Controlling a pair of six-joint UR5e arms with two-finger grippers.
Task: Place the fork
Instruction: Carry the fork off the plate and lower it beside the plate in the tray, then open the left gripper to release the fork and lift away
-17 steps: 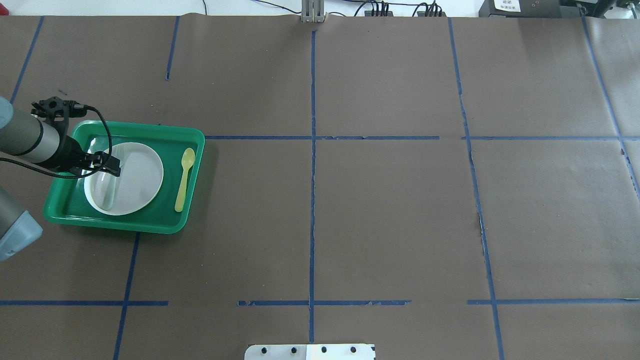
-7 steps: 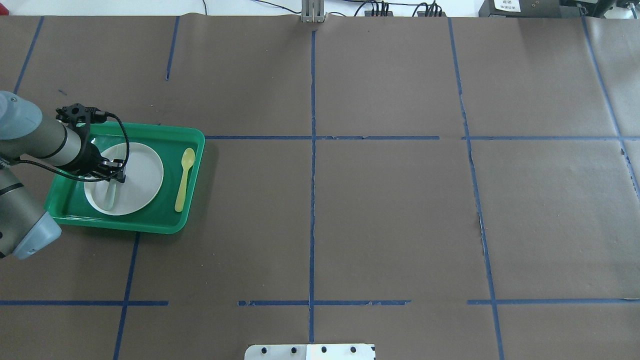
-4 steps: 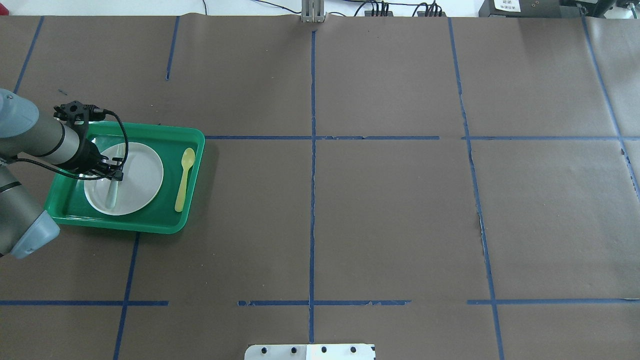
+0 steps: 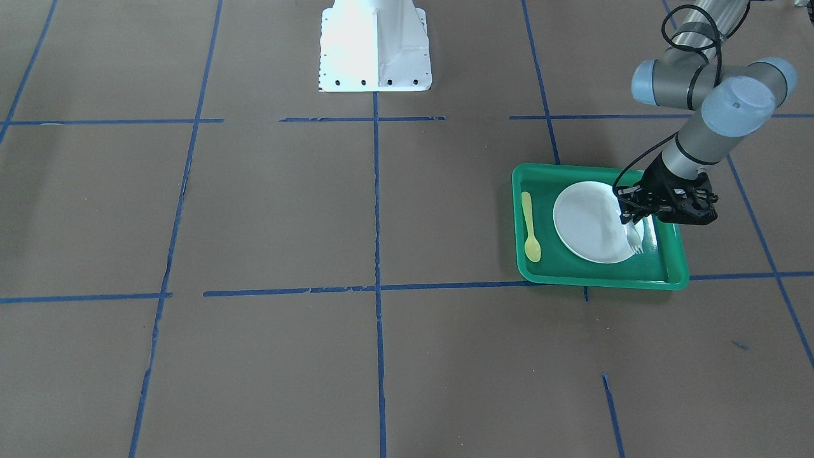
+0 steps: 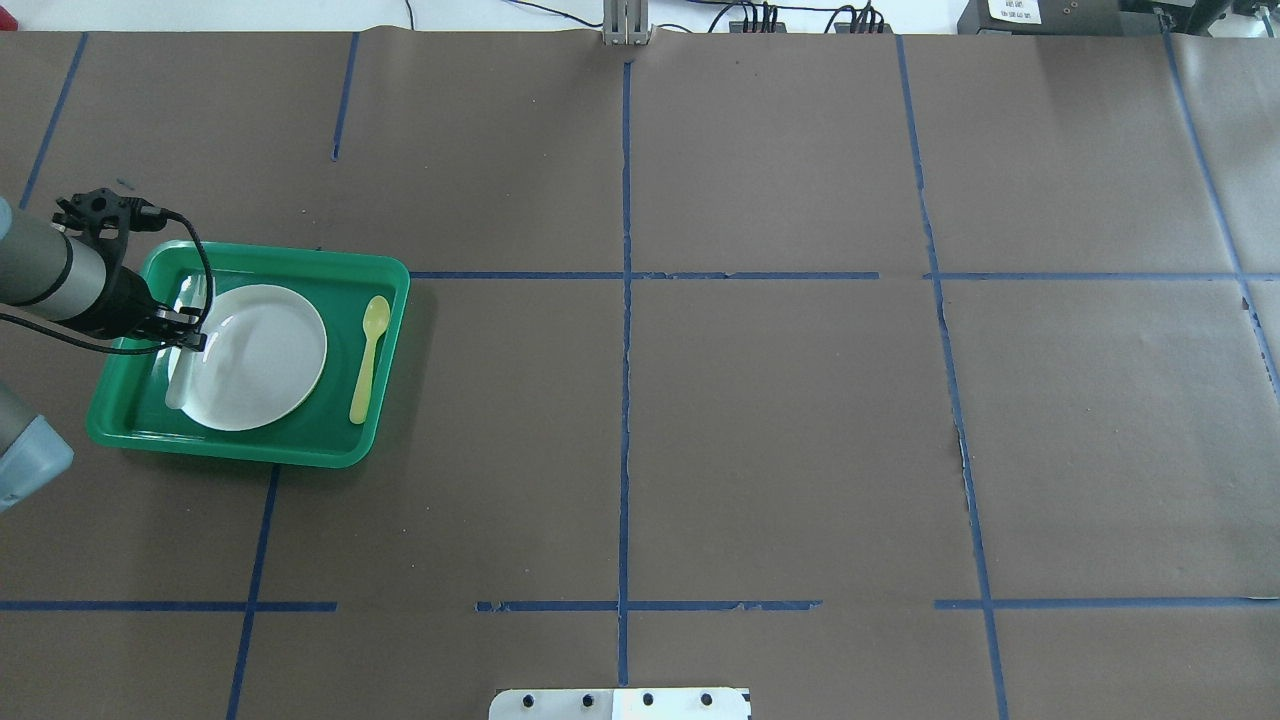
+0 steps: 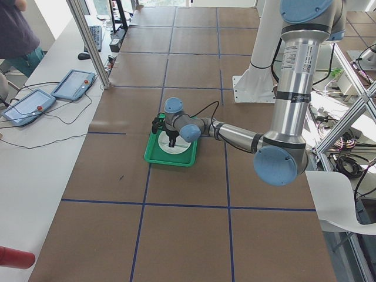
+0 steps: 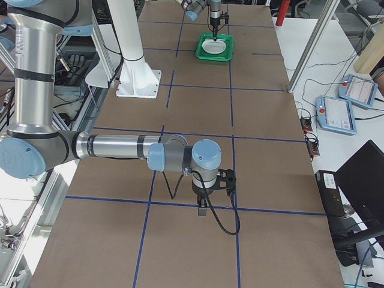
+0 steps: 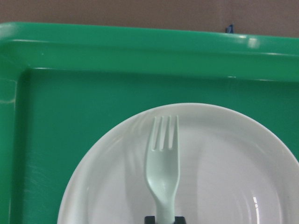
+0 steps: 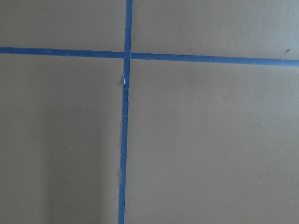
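A: Containers first, quick.
B: One green tray (image 5: pixel 300 256) on the brown table (image 5: pixel 780 430), on the robot's left side. In it: a white plate (image 5: pixel 270 350) and a yellow spoon (image 5: pixel 367 362). Spoon lies flat on the tray floor just beside the plate, on the side toward the table's middle, apart from it, bowl end pointing away from the robot.
A: And on the plate?
B: The fork (image 8: pixel 162 172) is over it. Pale green, head above the plate's surface near its rim. Tines touching the plate or not, can't tell; a faint shadow lies beside the head.
A: Fork versus pincer?
B: The left gripper (image 5: pixel 188 340) is clamped on the fork's handle, jaws narrow, with a dark fingertip on each side of it in the left wrist view. Fork lies roughly level across the fingers, tines end at the plate's edge nearest the tray's outer short rim.
A: Other arm?
B: The right gripper (image 7: pixel 203 210) is well apart from all that, over bare table by a cross of blue tape (image 9: pixel 124 140). Seen only from the side; wide or narrow, can't tell.
A: Change from half a second ago?
B: Overhead: gripper and fork sat further in over the plate then; now they're shifted outward to its left edge. Jaws were open then, clamped now. Tray, plate, spoon haven't budged.
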